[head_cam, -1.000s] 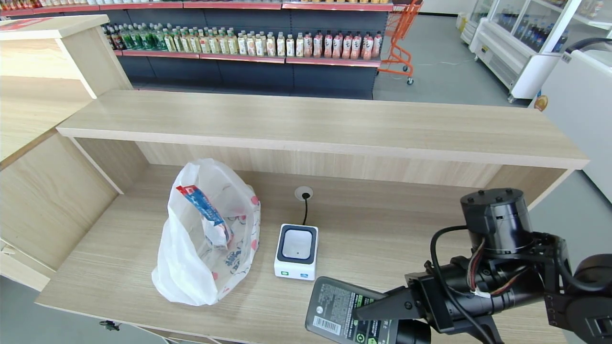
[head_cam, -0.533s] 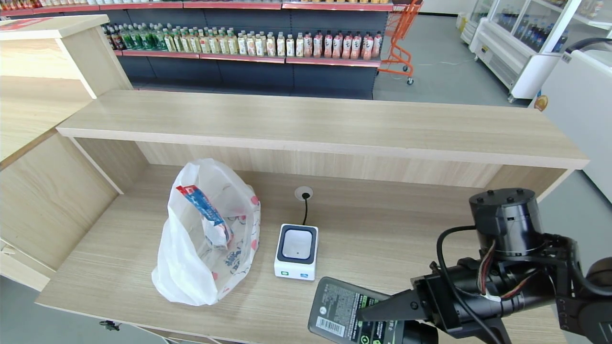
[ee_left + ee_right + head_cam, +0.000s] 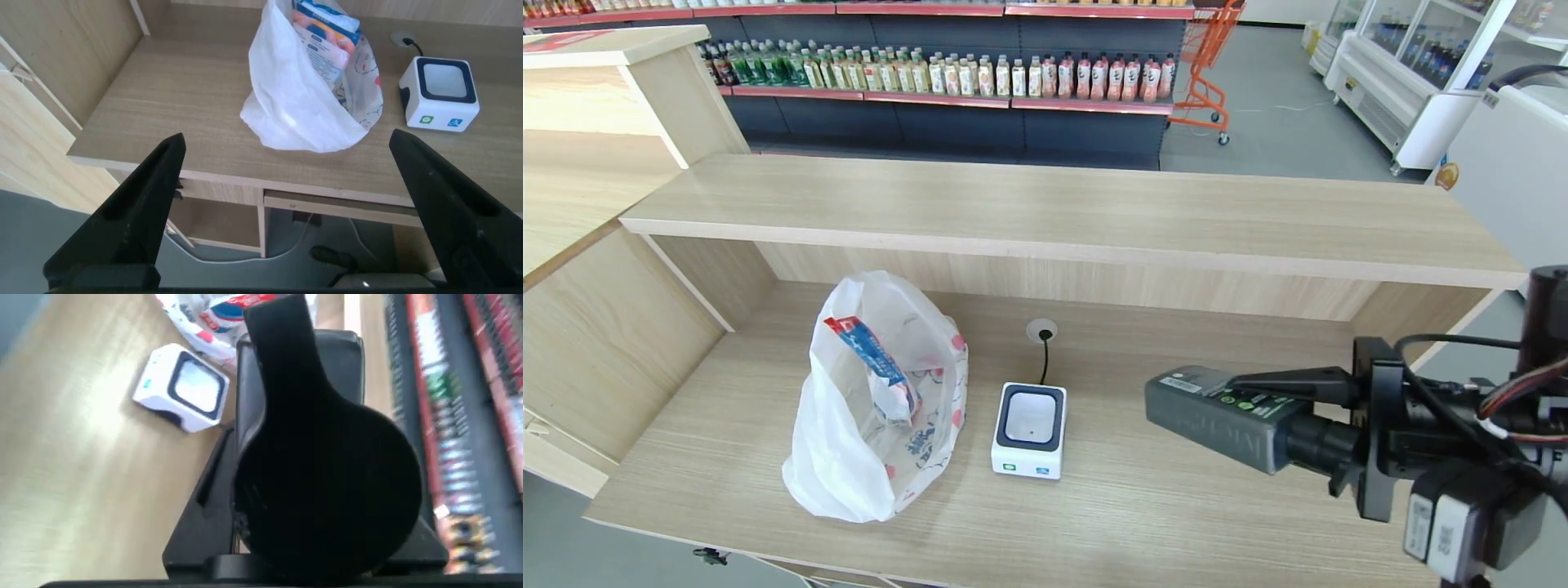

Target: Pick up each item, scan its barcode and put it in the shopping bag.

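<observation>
Dark grey pack (image 3: pixel 1217 416) with green labels hangs above the tabletop (image 3: pixel 1143 506) right of the scanner (image 3: pixel 1029 429), pinched between the right jaws. Left jaws spread wide, empty, facing the shopping bag (image 3: pixel 298 118).

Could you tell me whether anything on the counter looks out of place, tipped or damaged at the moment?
Nothing stands out. The bag stands open on the counter with a packet inside, the scanner sits flat beside it, and the right gripper holds a dark pack above the counter, to the scanner's right.
</observation>
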Controlling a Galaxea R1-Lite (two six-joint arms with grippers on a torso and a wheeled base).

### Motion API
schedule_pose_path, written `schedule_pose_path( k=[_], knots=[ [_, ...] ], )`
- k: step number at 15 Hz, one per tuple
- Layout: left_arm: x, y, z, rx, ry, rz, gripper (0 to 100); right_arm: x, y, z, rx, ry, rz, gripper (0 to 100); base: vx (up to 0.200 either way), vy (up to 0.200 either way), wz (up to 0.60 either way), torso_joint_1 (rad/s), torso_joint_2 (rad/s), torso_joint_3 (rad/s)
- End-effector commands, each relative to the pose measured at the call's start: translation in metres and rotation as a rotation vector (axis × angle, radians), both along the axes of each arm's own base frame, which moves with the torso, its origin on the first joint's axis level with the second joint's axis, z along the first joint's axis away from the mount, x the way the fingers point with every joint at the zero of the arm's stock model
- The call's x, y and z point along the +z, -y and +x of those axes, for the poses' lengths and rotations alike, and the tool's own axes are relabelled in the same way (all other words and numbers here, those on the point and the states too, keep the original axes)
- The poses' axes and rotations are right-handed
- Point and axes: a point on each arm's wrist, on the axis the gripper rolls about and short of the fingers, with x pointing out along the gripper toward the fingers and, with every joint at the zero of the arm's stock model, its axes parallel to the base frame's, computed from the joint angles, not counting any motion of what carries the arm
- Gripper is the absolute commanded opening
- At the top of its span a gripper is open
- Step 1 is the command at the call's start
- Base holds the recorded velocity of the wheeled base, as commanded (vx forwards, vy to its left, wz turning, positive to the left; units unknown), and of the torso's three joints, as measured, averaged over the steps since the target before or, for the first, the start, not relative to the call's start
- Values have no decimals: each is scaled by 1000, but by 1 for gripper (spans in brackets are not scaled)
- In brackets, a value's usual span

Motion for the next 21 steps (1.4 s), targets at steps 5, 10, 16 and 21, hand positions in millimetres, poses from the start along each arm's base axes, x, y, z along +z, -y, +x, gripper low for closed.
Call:
schedule_pose_path(
  k=[5,10,16,21],
  knots=[
    [0,0,0,0,0,0,100,8,44,-17,-449,-889,567,0,0,0,0,0,0,0],
    [0,0,0,2,0,0,100,3,17,-14,-688,-1531,1031,0,0,0,0,0,0,0],
    [0,0,0,2,0,1,100,-15,-3,4,-807,-1826,1138,0,0,0,0,0,0,0],
    [0,0,0,2,0,6,100,-16,-5,8,-815,-1844,1142,0,0,0,0,0,0,0]
  ],
)
